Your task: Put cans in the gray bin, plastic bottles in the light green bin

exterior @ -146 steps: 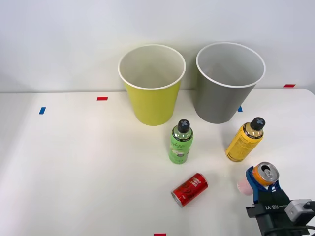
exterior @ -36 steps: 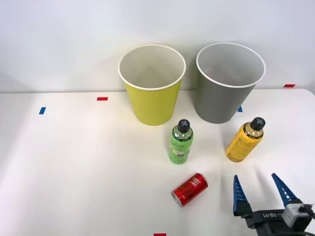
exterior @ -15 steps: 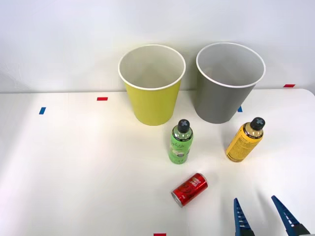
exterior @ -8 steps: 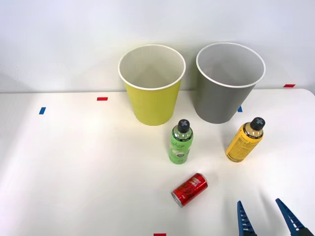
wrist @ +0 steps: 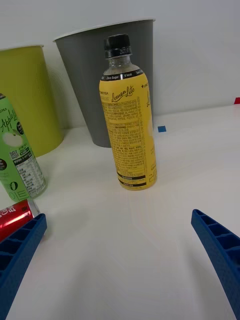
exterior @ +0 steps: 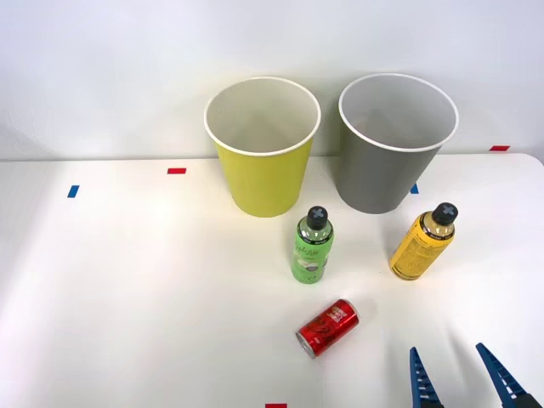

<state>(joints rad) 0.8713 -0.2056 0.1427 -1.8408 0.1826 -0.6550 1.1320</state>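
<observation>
A plain white table point(exterior: 127, 280) is seen, backed by a bare, pale wall point(exterior: 102, 68) that meets its far edge. Small tape marks are stuck to the tabletop: a blue one point(exterior: 73, 191) and a red one point(exterior: 176, 171) to the left of the light green bin point(exterior: 263, 146), a red one point(exterior: 500, 148) to the right of the gray bin point(exterior: 396, 142), a blue one point(exterior: 415, 189) at the gray bin's base, and a red one point(exterior: 275, 405) at the table's near edge.

The two bins are stood upright side by side at the back of the table, the gray bin just to the right of the light green bin. The green bottle point(exterior: 311, 246) is stood upright in front of the light green bin, slightly to its right. The yellow-orange bottle point(exterior: 423, 241) is stood upright in front of the gray bin, and is seen close up in the wrist view point(wrist: 127, 115) with the gray bin point(wrist: 90, 85) directly behind it. The red can point(exterior: 327, 327) is lying on its side nearer than the green bottle, apart from it.

The right end effector point(exterior: 459, 382) is held low at the near edge, nearer than the yellow-orange bottle, with its blue ribbed fingers point(wrist: 217, 250) spread wide apart and nothing between them. The red can is just beside one finger in the wrist view point(wrist: 12, 217).
</observation>
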